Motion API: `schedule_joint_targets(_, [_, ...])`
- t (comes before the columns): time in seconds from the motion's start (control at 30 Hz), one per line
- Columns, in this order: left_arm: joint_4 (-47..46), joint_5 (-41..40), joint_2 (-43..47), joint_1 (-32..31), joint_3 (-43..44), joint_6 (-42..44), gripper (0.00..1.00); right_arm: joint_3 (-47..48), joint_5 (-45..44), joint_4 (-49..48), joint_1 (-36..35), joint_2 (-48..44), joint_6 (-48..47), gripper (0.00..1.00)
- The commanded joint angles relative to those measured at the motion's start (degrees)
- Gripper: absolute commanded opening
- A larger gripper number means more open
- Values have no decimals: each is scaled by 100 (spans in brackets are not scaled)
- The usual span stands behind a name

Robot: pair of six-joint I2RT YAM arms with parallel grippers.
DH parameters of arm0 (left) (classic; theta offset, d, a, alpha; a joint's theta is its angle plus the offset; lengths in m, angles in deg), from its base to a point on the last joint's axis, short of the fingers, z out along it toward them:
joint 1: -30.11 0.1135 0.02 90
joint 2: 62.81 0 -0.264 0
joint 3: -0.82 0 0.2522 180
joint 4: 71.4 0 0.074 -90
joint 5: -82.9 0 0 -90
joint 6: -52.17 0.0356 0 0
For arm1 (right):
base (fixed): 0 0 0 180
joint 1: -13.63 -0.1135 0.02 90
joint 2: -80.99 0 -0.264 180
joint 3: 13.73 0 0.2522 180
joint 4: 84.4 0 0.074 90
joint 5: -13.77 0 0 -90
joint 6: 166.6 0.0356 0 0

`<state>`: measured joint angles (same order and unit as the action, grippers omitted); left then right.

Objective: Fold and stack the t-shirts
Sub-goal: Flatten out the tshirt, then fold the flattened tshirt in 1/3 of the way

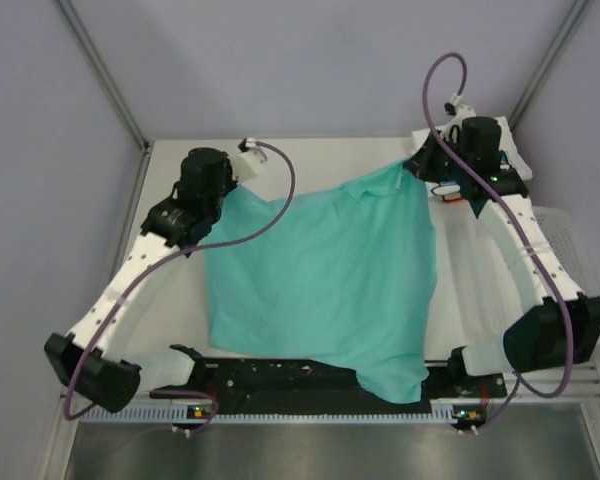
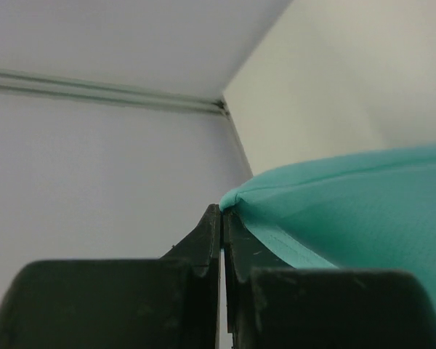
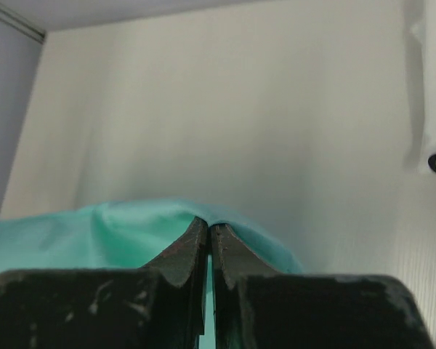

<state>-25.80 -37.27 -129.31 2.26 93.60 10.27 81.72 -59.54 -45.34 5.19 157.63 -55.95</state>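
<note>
A plain teal-green t-shirt (image 1: 330, 280) hangs stretched between my grippers above the white table (image 1: 165, 320), and its near corner drapes over the black strip at the front edge. At the shirt's far left corner, my left gripper (image 1: 227, 190) is shut on the cloth. The left wrist view shows the teal shirt's folded edge (image 2: 363, 211) pinched at the tips of the left gripper (image 2: 223, 209). My right gripper (image 1: 420, 165) is shut on the far right corner. In the right wrist view the teal cloth (image 3: 94, 233) bunches over the closed tips of the right gripper (image 3: 208, 222).
A white plastic mesh basket (image 1: 570, 240) sits at the table's right edge, beside the right arm. Grey walls with metal corner posts (image 1: 105, 75) close in the back and sides. A black strip (image 1: 280, 375) runs between the arm bases.
</note>
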Motion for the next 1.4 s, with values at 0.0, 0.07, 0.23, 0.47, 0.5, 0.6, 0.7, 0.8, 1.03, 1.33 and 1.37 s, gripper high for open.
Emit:
schedule_joint_targets(0.0, [-1256, 705, -775, 701, -834, -222, 0, -381, -333, -569, 27, 525, -139, 0])
schedule_joint_targets(0.07, [-1661, 916, -1188, 895, -1064, -213, 0, -469, -377, -614, 27, 1017, -227, 0])
schedule_joint_targets(0.23, [-2365, 1171, -2287, 1361, -960, -204, 0, -417, -394, -623, 36, 1976, -333, 0])
schedule_joint_targets(0.47, [-2419, 1426, -2781, 1511, -967, 85, 0, -610, -236, -553, 27, 2188, -491, 0])
schedule_joint_targets(0.5, [-2462, 1444, -2781, 1511, -1055, 164, 0, -645, -236, -500, 36, 2171, -526, 0])
schedule_joint_targets(0.6, [-2577, 1400, -2711, 1546, -1292, 437, 0, -742, -236, -228, 27, 2022, -588, 0])
schedule_joint_targets(0.7, [-2516, 1549, -2509, 1634, -1538, 735, 0, -1101, -315, -17, 27, 1680, -605, 0])
schedule_joint_targets(0.8, [-2270, 1637, -2342, 1652, -1776, 990, 0, -1479, -307, 98, 36, 1310, -605, 0])
schedule_joint_targets(1.03, [-2393, 1444, -2473, 1661, -2251, 1105, 0, -1990, -218, 379, 27, 976, -667, 0])
schedule_joint_targets(1.33, [-2094, 1594, -2587, 1661, -2470, 1158, 0, -2517, 133, 476, 36, 1090, -561, 0])
schedule_joint_targets(1.37, [-2094, 1594, -2613, 1661, -2497, 1158, 0, -2596, 98, 476, 27, 1081, -553, 0])
